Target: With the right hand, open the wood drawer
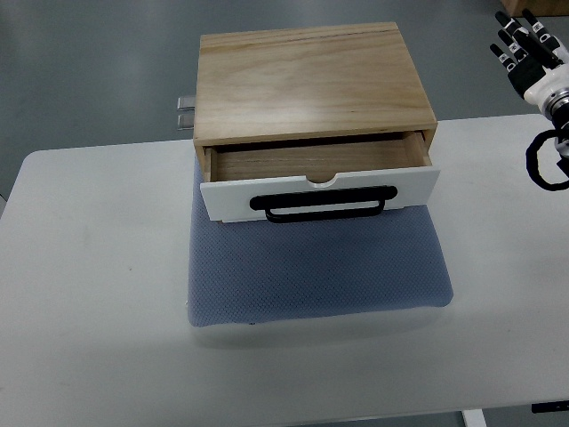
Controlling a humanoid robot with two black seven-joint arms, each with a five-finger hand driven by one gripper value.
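Drawer (pixel 320 182): mid-table on the blue mat (pixel 320 267), already pulled part-way out of the wooden box (pixel 311 80)
Handle (pixel 322 204): black bar lying left-to-right across the white front
Right hand (pixel 526 49): far right, raised, fingers spread, holding nothing; handle lies well left and nearer

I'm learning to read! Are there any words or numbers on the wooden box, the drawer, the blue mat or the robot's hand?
None can be read: the wooden box, the white drawer front, its black handle, the blue mat, the table and the right hand show no print.
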